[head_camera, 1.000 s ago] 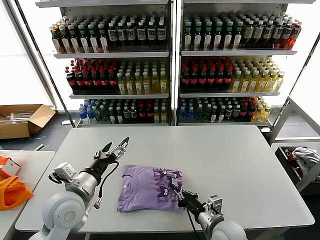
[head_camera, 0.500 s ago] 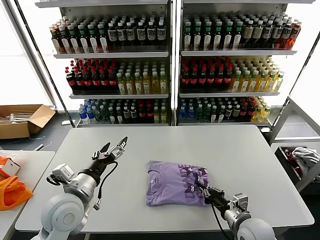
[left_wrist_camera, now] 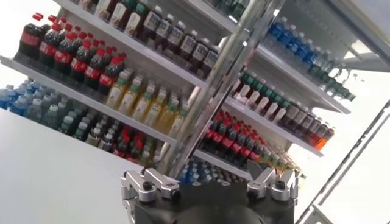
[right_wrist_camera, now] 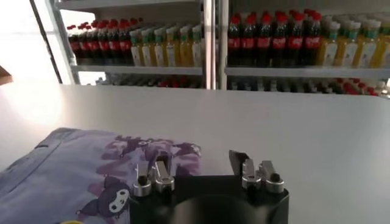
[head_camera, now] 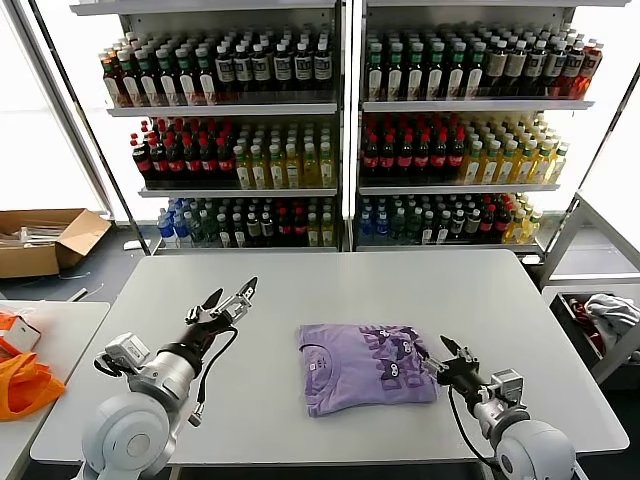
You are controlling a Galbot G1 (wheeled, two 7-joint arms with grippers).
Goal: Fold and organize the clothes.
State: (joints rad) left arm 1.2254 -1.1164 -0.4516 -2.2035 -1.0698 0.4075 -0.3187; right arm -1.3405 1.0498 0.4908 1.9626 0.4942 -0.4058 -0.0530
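Lying flat on the pale grey rectangular table (head_camera: 500, 300), toward its near edge and a little right of centre: a light purple short-sleeved T-shirt of thin soft fabric (head_camera: 365, 366), folded into a compact, roughly rectangular packet. Collar and small neck label turned toward the robot's left; dark purple cartoon print showing on the half toward the robot's right, close to the folded edge. Fabric mostly smooth, with shallow creases and a slightly uneven near edge. Seen from the right wrist (right_wrist_camera: 91, 176), same lavender cloth and dark printed figures at the lower left.

Right gripper (head_camera: 449, 360) low over the table just beside the shirt's right edge, black fingers spread apart, holding nothing, one finger still at the cloth's edge. Left gripper (head_camera: 228, 300) raised above the table well to the left of the shirt, fingers splayed wide and empty, pointing toward the tall white shelves of bottled drinks (head_camera: 345, 120).

Beyond the table's left end, an orange bag (head_camera: 25, 380) on a neighbouring surface and an open brown cardboard box (head_camera: 45, 240) on the floor.
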